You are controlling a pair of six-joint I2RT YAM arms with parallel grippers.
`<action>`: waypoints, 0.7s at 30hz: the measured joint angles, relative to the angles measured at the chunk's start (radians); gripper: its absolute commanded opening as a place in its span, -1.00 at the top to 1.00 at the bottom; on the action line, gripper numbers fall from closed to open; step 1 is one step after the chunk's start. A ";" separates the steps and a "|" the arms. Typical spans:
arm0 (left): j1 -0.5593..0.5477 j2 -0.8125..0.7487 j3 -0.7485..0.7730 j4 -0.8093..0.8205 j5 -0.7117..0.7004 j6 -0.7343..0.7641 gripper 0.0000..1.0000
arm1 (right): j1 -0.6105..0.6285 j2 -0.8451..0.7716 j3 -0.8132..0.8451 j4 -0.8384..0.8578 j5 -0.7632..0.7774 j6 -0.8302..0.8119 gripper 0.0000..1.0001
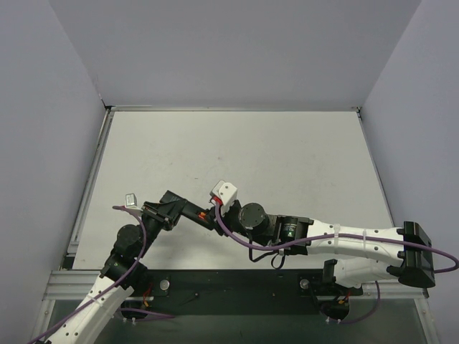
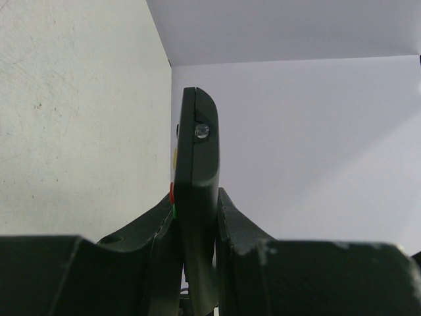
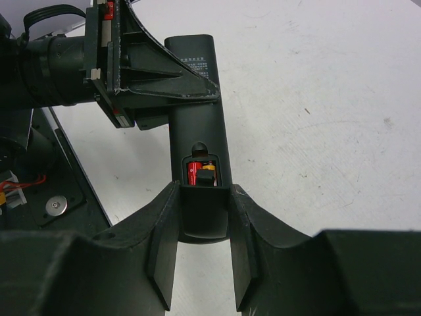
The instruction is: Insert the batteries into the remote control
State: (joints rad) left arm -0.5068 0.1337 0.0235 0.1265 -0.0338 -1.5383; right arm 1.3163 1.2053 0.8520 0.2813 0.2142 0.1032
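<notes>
The left claw [image 2: 197, 220] and right claw [image 3: 204, 197] both clench the remote control [image 3: 196, 122]; tilting it could spill the exposed batteries [image 3: 193, 172].

Near edge blocked, far table open.
At the table's [image 1: 287, 158] 6 o'clock the left gripper [image 2: 196, 209] and right gripper [image 3: 204, 197] clamp opposite ends of the remote control [image 3: 197, 125]; open surface from 9 through 12 to 3, walls [image 1: 237, 50] bounding it.

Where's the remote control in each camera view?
Top external: remote control low, left of centre, a short dark bar.
Left wrist: edge-on, upright, centre.
Right wrist: centre, lengthwise, red batteries showing.
Shared landmark: the white table around it.
</notes>
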 measured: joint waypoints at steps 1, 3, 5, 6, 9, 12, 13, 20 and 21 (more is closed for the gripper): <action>0.000 0.000 0.000 0.000 0.000 0.000 1.00 | 0.000 0.000 0.000 0.002 0.000 -0.001 0.92; 0.000 0.000 0.000 0.001 0.000 -0.001 1.00 | 0.000 0.000 -0.003 0.008 0.000 -0.003 0.92; 0.000 0.000 0.000 0.001 0.000 0.000 1.00 | 0.000 0.000 -0.014 0.026 0.000 -0.004 0.92; 0.000 0.000 0.000 0.001 0.000 0.000 1.00 | 0.000 0.000 -0.019 0.036 0.000 -0.003 0.92; 0.000 0.002 0.000 0.001 0.000 0.000 1.00 | 0.000 0.000 -0.039 0.068 0.000 -0.003 0.92; 0.000 0.001 0.000 0.001 0.000 0.000 1.00 | -0.002 0.000 -0.045 0.082 -0.002 -0.004 0.92; 0.000 0.001 0.000 0.001 0.000 0.000 1.00 | -0.005 -0.001 -0.049 0.090 -0.004 -0.005 0.92; 0.000 0.001 0.000 -0.002 0.000 -0.002 1.00 | -0.014 -0.035 -0.118 0.173 -0.021 -0.030 0.94; 0.000 0.001 0.000 -0.001 0.000 -0.004 1.00 | -0.014 -0.040 -0.126 0.185 -0.021 -0.032 0.94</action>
State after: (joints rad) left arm -0.5068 0.1349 0.0235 0.1257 -0.0334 -1.5421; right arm 1.3018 1.1656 0.7265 0.4664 0.1928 0.0715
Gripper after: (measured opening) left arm 0.297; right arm 0.274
